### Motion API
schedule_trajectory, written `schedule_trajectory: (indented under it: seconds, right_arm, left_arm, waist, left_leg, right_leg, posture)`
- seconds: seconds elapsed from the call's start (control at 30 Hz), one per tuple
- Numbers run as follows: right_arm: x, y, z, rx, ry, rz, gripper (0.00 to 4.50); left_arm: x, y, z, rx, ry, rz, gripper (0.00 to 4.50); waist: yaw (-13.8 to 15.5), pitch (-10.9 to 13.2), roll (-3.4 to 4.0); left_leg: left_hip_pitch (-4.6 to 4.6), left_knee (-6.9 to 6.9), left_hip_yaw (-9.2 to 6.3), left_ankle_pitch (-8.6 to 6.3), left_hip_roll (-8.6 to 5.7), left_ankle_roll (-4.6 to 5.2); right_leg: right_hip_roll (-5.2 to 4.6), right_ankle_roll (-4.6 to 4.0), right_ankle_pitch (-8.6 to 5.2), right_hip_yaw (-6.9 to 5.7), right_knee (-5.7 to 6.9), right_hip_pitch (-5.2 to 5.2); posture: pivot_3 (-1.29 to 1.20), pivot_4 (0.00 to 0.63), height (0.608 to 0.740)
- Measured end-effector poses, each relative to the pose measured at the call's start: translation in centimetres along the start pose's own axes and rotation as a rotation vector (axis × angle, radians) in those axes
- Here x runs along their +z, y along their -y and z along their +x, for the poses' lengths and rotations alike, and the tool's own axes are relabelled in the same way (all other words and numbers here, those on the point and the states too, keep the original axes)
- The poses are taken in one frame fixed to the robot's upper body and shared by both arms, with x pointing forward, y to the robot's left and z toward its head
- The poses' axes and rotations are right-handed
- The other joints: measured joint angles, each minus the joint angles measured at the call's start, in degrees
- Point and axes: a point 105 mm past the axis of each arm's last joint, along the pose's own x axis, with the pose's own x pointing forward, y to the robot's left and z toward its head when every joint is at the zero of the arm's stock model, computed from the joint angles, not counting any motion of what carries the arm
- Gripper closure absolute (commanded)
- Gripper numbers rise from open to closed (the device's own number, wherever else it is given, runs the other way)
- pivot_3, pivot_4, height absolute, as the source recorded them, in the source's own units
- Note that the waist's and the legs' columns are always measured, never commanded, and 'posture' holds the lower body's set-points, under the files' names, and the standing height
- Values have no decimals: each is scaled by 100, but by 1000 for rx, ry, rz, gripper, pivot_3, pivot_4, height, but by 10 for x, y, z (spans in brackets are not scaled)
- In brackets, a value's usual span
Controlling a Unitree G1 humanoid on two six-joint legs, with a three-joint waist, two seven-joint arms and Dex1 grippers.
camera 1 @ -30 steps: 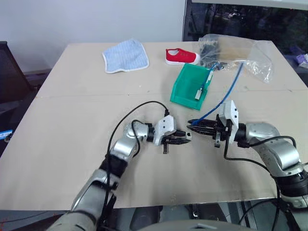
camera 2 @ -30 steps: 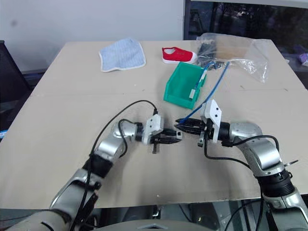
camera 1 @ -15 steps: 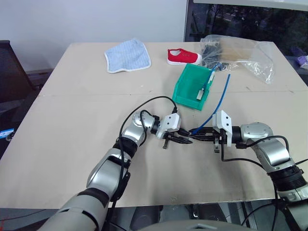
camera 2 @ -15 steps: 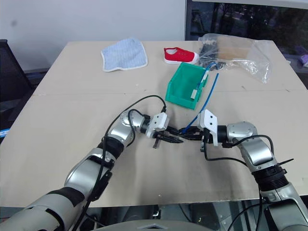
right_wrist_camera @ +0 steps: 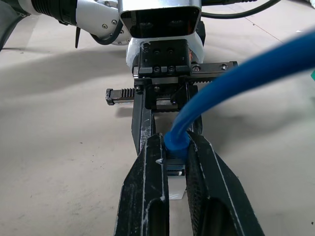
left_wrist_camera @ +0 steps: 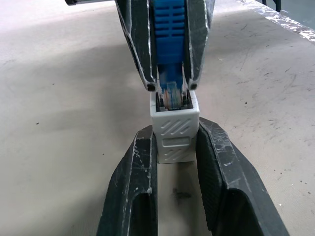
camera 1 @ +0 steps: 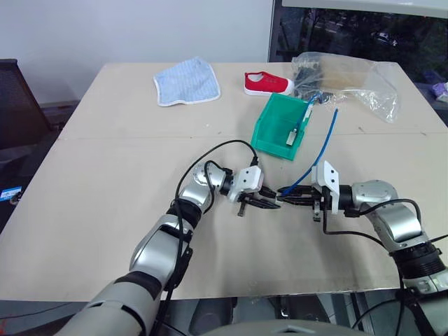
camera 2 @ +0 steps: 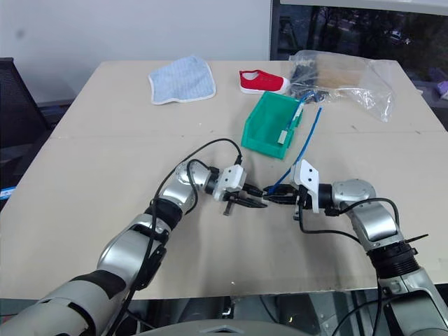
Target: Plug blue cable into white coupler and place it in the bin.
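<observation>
Blue cable [camera 1: 318,152]: light-blue network lead, its plug end pinched between the two black fingers of the right gripper [camera 1: 285,196]; in the left wrist view the clear plug tip sits at the mouth of the white coupler's socket, partly entered, depth not discernible. From the grip the cable arcs up and away over the table toward the clear plastic bag [camera 1: 350,80]

White coupler [left_wrist_camera: 174,132]: small white block with ribbed face, clamped between the two black fingers of the left gripper [camera 1: 271,203], socket opening facing the right gripper. Held above the table surface, near the middle of the table's near half

Grippers: meet tip to tip, left pointing toward the robot's right, right pointing toward its left, both roughly level. Left fingers pressed on the coupler's two sides; right fingers pressed on the blue boot behind the plug

Bin [camera 1: 274,127]: green plastic, sloped low front, standing on the table beyond the grippers, well apart from them. Contains a second blue cable with a white end block [camera 1: 289,136] lying against its inner wall

Table [camera 1: 105,175]: tan board surface with a seam running across its width

Other items, far side of table: blue-and-white striped cloth [camera 1: 186,80], lying flat; red shoe with white sole [camera 1: 267,83], just beside the bag; the bag itself holds dark objects, not identifiable
</observation>
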Motion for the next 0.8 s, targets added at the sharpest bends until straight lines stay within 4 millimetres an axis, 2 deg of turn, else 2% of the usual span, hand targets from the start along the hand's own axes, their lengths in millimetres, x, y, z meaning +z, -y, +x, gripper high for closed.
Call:
schedule_trajectory:
  seconds: [0.23,0.43,0.63,0.7,0.8]
  right_arm:
    - [-1,1,0,0,-10,-18,4500]
    - [-5,-2,10,-1,-84,-48,4500]
    - [-13,-3,20,-2,-142,-28,4500]
    - [-13,-3,23,-15,-113,-12,4500]
    - [-7,-3,23,-53,36,139,4500]
  left_arm:
    - [0,-1,0,6,1,1,3987]
    - [-2,-1,-3,8,-6,-4,3987]
    - [-9,1,-3,18,-26,-28,3987]
    - [-10,1,-4,22,-34,-29,3987]
    - [-10,2,-7,19,-33,-29,3987]
  waist:
    - [11,0,0]
    - [-11,-14,-11]
    - [-77,-79,-51]
    - [-79,-97,-65]
    - [-98,-89,-54]
  left_leg:
    - [1,0,-2,0,0,0]
    - [8,1,-4,0,2,0]
    - [109,-20,-16,-1,9,0]
    - [111,-19,-22,-1,16,0]
    - [96,-20,-16,-1,20,0]
  right_leg:
    - [1,0,0,-1,2,0]
    - [4,0,0,-1,10,1]
    - [11,-8,-7,-8,-8,94]
    - [17,-24,-15,-8,-6,94]
    - [19,-8,-3,4,1,78]
  posture:
    - [0,150,740]
    - [0,150,740]
    - [0,150,740]
    - [0,150,740]
    - [0,150,740]
